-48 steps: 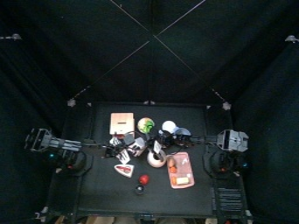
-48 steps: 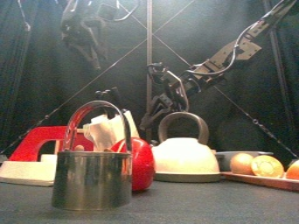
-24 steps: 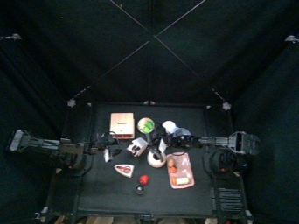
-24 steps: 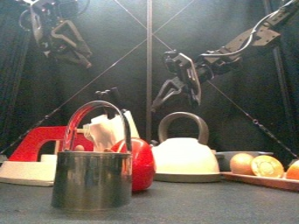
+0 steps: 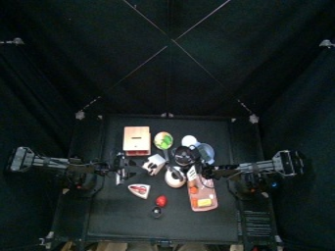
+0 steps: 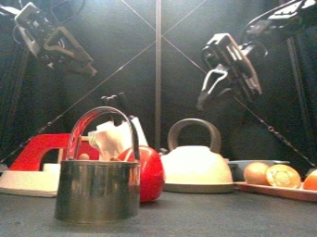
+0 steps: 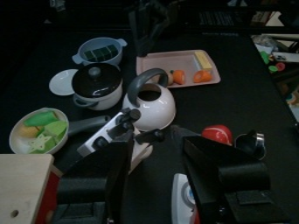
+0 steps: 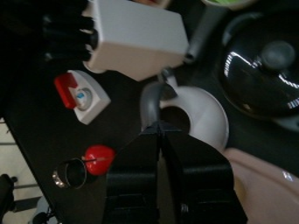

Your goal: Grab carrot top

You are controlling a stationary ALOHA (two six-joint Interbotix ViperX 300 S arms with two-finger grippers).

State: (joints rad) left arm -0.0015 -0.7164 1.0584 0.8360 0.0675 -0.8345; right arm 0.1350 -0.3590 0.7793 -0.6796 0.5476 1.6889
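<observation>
A pink tray (image 7: 163,63) holds orange food pieces (image 7: 201,77) and a pale yellow piece; I cannot tell which is the carrot top. The tray also shows in the top view (image 5: 205,199), and its orange pieces at the front view's right edge (image 6: 258,173). My right gripper (image 5: 197,175) hangs high over the kettle and tray's near end, jaws shut and empty; it shows in the front view (image 6: 231,79) and its own view (image 8: 163,131). My left gripper (image 7: 152,171) is open, empty and high above the table's left (image 6: 69,51).
A white kettle (image 6: 196,163) stands mid-table, with a red apple (image 6: 148,172) and a metal cup (image 6: 96,187) in front. A red-and-white block (image 6: 35,163) lies left. A black pot (image 7: 96,83), a green-filled bowl (image 7: 41,136) and a wooden board (image 5: 136,136) stand behind.
The right gripper has risen a little; the left has sunk a little. The left one swung out to the left; the right one moved from behind the kettle toward the tray side and nearer the front.
</observation>
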